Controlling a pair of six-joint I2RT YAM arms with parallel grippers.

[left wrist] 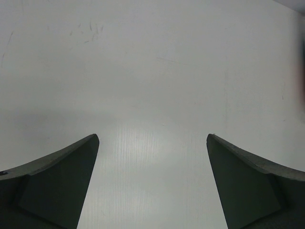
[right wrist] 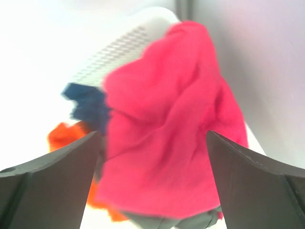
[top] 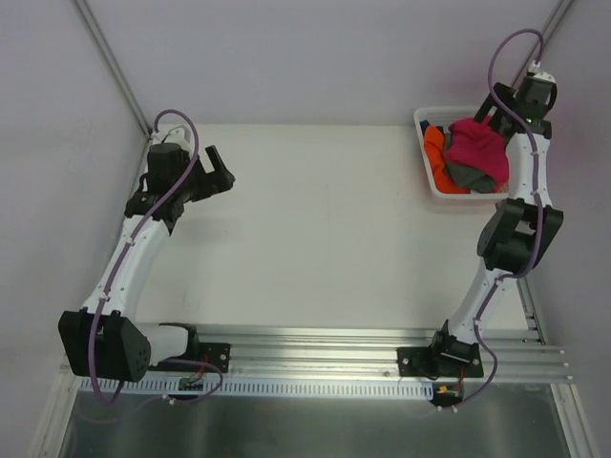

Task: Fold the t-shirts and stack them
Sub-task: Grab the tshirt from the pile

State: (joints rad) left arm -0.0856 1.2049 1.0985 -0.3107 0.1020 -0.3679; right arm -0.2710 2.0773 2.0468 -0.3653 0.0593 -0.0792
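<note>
**A:** Where is the pink t-shirt [top: 480,148] being kept?

**B:** It is being held by nothing. It is lying crumpled on top of the heap in the white basket [top: 421,118] at the far right of the table [top: 315,219]. The grey t-shirt [top: 466,177] is being covered by it, and the orange t-shirt [top: 434,149] and dark blue t-shirt [right wrist: 88,105] are being crowded to its left.

**A:** And the grippers?

**B:** The right gripper [right wrist: 152,136] is being held over the basket with its jaws spread wide and nothing between them. The left gripper [left wrist: 152,138] is likewise being held agape, over bare table well away from the basket.

**A:** How is the cloth likely to be handled?

**B:** As something light, soft and limp (no stiffness is being shown by those folds). It is probably going to sag and drag its neighbours along. A raised ridge near the top of the pink heap is being judged the best hold, pinched shallowly so that the grey cloth beneath is not being caught too.
</note>
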